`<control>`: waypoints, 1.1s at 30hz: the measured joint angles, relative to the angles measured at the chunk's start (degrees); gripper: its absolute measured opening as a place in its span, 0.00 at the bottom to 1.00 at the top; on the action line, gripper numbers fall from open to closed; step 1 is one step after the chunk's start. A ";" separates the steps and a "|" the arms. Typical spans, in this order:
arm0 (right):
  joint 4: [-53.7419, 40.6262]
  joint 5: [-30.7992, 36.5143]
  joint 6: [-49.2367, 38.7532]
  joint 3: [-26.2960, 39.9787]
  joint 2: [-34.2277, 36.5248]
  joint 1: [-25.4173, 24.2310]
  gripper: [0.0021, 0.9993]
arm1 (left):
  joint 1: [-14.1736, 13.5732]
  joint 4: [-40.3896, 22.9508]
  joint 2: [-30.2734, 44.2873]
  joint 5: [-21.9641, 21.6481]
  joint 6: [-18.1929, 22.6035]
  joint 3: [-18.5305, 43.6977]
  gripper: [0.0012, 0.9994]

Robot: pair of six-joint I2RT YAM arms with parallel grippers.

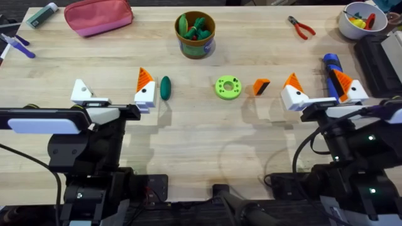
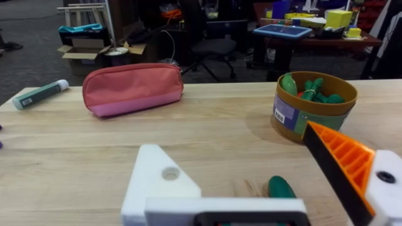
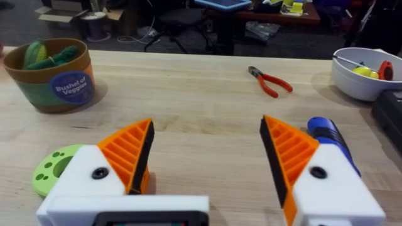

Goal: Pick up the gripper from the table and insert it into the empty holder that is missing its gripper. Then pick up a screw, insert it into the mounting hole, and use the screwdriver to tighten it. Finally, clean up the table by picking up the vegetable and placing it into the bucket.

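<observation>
The loose orange gripper (image 1: 261,86) lies on the table between the green ring and my right gripper (image 1: 320,90), which is open. My left gripper (image 1: 113,92) is open too. Its outer finger is the bare white holder (image 1: 80,92) (image 2: 160,182), with a round mounting hole (image 2: 171,174); its inner finger (image 2: 352,169) bears an orange tip. The dark green vegetable (image 1: 165,88) (image 2: 282,187) lies just beside that tipped finger. The blue screwdriver (image 1: 331,66) (image 3: 326,132) lies by my right gripper's outer finger. The bucket (image 1: 195,34) (image 3: 53,75) stands at the back middle, holding green toys. A screw is out of view.
A green ring (image 1: 228,86) lies mid-table. Red-handled pliers (image 1: 301,27) and a white bowl (image 1: 361,19) are at the back right. A pink pouch (image 1: 98,16) and a marker (image 1: 42,15) are at the back left. Bare wood lies in front of the grippers.
</observation>
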 joint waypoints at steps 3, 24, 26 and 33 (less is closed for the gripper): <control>-0.04 0.04 -0.65 0.00 0.00 0.00 0.99 | 0.00 0.00 0.00 0.00 0.02 0.00 0.99; -4.06 0.19 -0.88 6.33 0.02 0.00 0.99 | 0.00 -2.77 0.00 0.00 0.07 5.20 0.99; -6.02 0.19 -0.70 9.80 0.02 0.00 0.99 | 0.00 -5.82 0.07 0.00 0.12 9.13 0.99; -12.78 0.37 -0.52 23.26 5.99 0.00 0.99 | 0.00 -16.98 7.07 0.00 0.15 23.95 0.99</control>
